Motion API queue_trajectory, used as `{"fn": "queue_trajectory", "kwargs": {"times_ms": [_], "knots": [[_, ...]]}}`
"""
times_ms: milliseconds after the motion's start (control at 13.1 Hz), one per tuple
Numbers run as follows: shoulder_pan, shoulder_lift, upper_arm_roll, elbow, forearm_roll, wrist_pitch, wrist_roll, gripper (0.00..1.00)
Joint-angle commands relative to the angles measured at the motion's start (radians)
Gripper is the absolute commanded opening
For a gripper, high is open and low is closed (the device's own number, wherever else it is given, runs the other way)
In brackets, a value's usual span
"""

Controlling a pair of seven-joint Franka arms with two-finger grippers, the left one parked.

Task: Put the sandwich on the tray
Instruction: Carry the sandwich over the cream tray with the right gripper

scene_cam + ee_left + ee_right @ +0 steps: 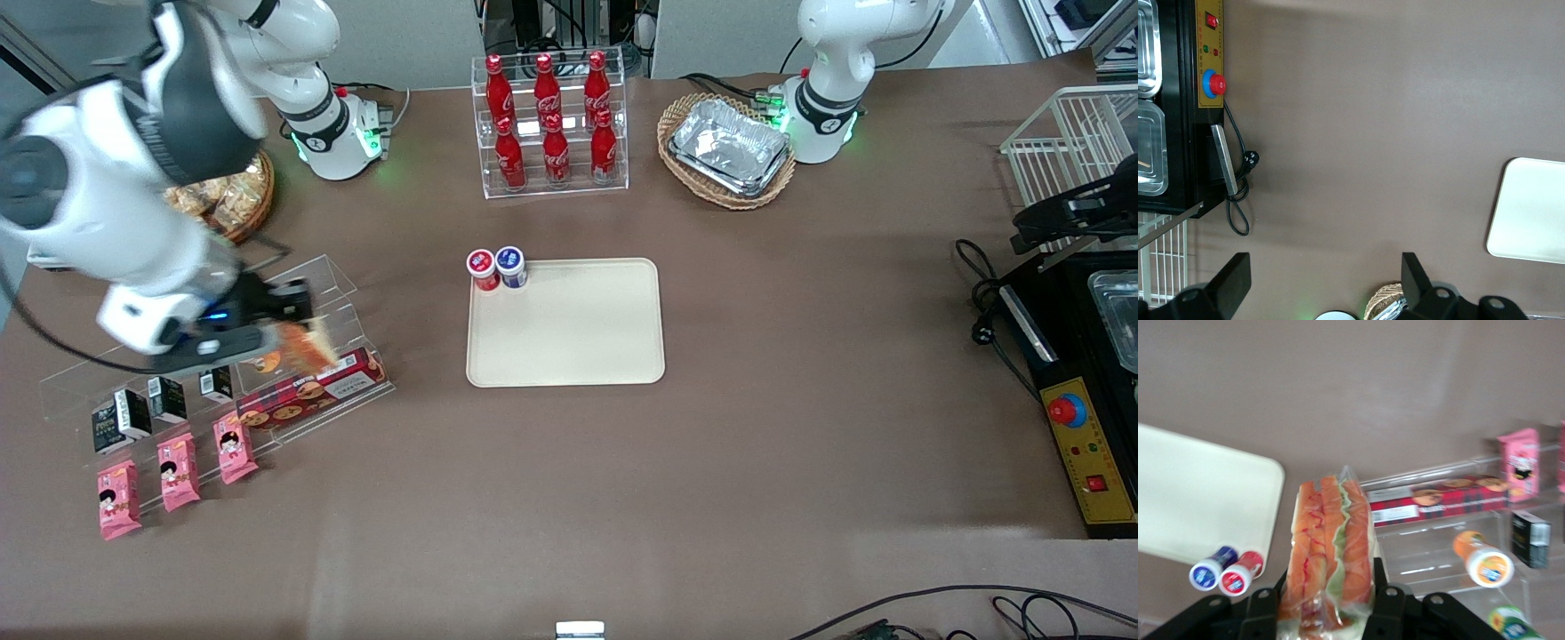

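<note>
My right gripper [1328,600] is shut on the sandwich [1330,553], a clear-wrapped wedge with orange and green layers. In the front view the gripper [298,324] holds the sandwich [307,348] lifted over the clear tiered shelf at the working arm's end of the table. The cream tray [578,342] lies flat at the table's middle, apart from the sandwich. It also shows in the right wrist view [1191,500] and in the left wrist view [1535,213].
Two small capped jars [496,268] stand at the tray's corner. The clear shelf [329,284] holds a red biscuit box [311,394], black cartons and pink packets [178,471]. A cola bottle rack [551,124] and a basket of foil trays [729,147] stand farther from the front camera.
</note>
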Motion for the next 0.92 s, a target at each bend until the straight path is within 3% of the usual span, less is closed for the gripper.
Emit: {"fn": "queue_trajectory", "kwargs": {"times_ms": [0, 229, 305, 611, 840], "knots": [[-0.013, 0.038, 0.16, 0.038, 0.013, -0.017, -0.026, 0.45], [0.032, 0.09, 0.26, 0.036, 0.003, 0.031, -0.029, 0.46], [0.075, 0.113, 0.26, 0.036, -0.003, 0.073, -0.029, 0.46], [0.186, 0.226, 0.262, 0.036, -0.142, 0.182, -0.124, 0.46], [0.189, 0.287, 0.26, 0.036, -0.148, 0.315, -0.256, 0.46]]}}
